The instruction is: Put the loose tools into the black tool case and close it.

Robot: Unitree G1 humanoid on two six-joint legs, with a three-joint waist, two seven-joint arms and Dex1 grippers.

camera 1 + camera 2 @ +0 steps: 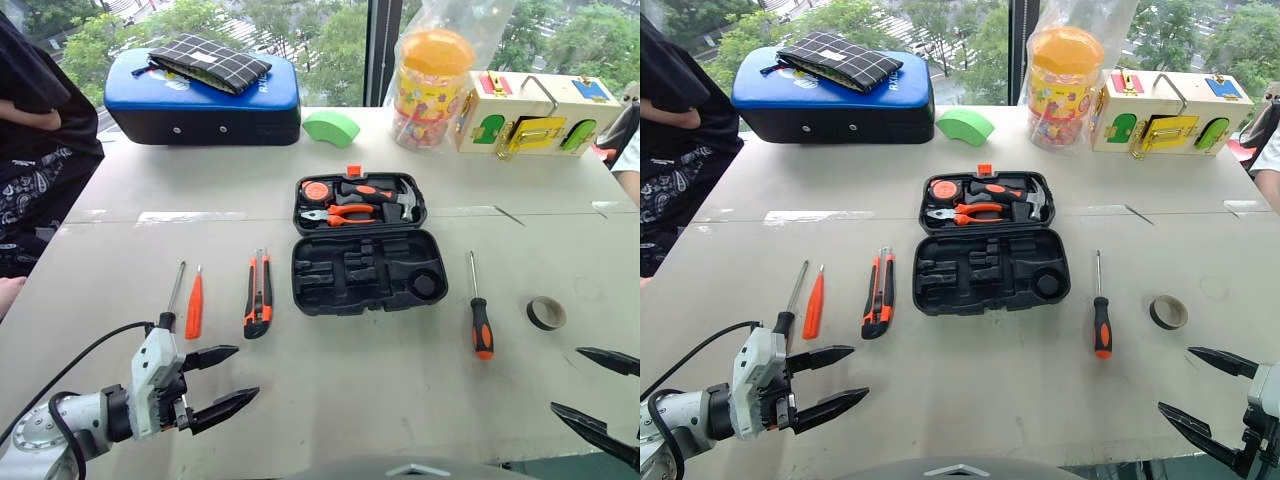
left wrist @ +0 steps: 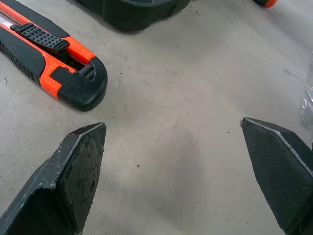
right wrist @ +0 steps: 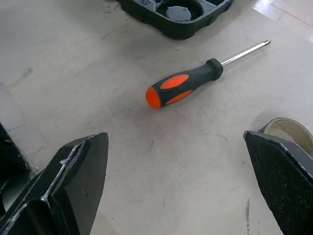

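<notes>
Both tools are spread wide and grasp nothing: the left tool [image 1: 222,382] and the right tool [image 1: 1208,392] hover over the table [image 1: 400,380] on the near side of the black tool case [image 1: 367,271]. No step is judged complete. The case lies open, the ribbed moulded slots of its near half vacant. Left of it lie the utility knife [image 1: 258,295], the small orange screwdriver [image 1: 194,305] and a long-shafted screwdriver [image 1: 172,297]; right of it lies the second screwdriver [image 1: 480,318], rubbery-handled, steel-shafted.

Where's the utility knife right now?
In the left eye view the utility knife lies flat on the table, just left of the open black tool case, with the small orange screwdriver on its other side.
</notes>
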